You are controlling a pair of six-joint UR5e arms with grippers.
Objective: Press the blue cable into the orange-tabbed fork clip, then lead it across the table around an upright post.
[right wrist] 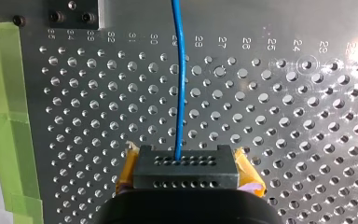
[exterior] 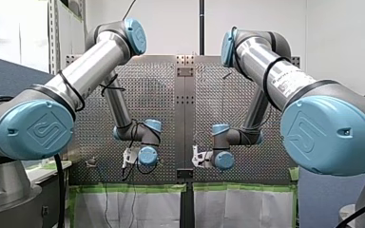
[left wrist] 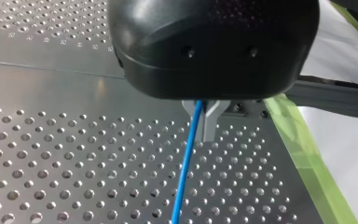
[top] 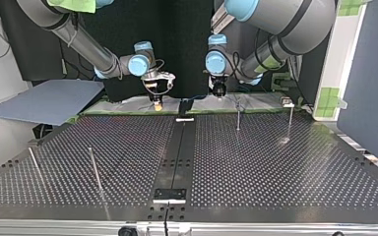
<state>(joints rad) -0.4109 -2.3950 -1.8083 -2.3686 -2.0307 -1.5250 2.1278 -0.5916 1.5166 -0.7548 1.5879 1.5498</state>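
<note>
My right gripper [right wrist: 179, 161] pinches the blue cable [right wrist: 181, 93].

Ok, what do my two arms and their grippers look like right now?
My left arm and my right arm are silver tubes with light blue joint caps bearing an embossed logo, and black cables looped around them. My left gripper has a rounded black housing and grey metal fingers. My right gripper shows a black perforated block flanked by yellow pads.

A robotics lab: my left arm [exterior: 90, 61] and my right arm [exterior: 275, 71], silver-and-blue industrial machines, flank a perforated metal worktop [top: 275, 162] edged with green tape [right wrist: 4, 93]. Thin upright posts [top: 238, 118] stand on it, bare white walls [exterior: 332, 38] behind.
</note>
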